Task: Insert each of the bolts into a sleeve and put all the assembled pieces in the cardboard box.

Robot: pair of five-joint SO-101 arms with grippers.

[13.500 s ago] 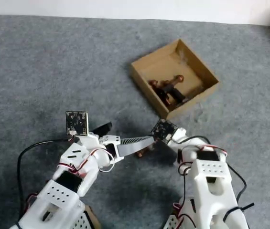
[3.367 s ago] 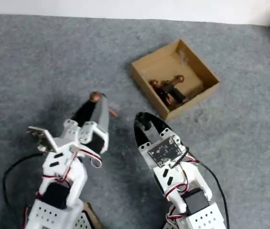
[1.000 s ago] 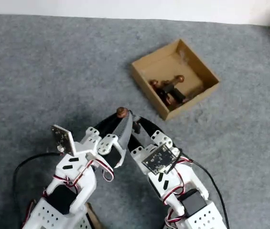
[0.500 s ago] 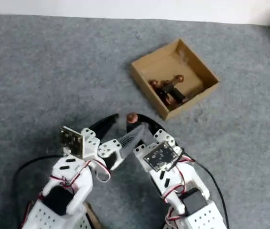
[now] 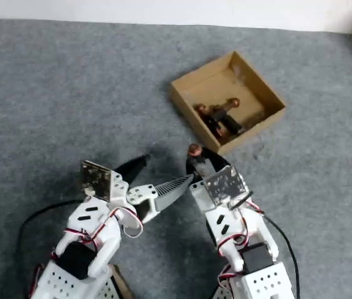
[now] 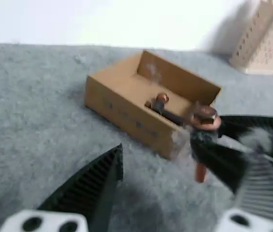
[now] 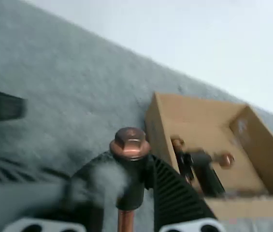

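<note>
Bolts, sleeved, in cardboard box

surface: grey carpet | behind: white wall | far edge: beige perforated object

Likely robotics lab bench: grey felt mat, plain white wall.

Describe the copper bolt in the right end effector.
The copper-coloured metal bolt has a flanged hex head and stands upright, head up. A black sleeve seems to wrap its shank, whose bare tip sticks out below. The right end effector clamps it, short of the brown cardboard box.
</note>
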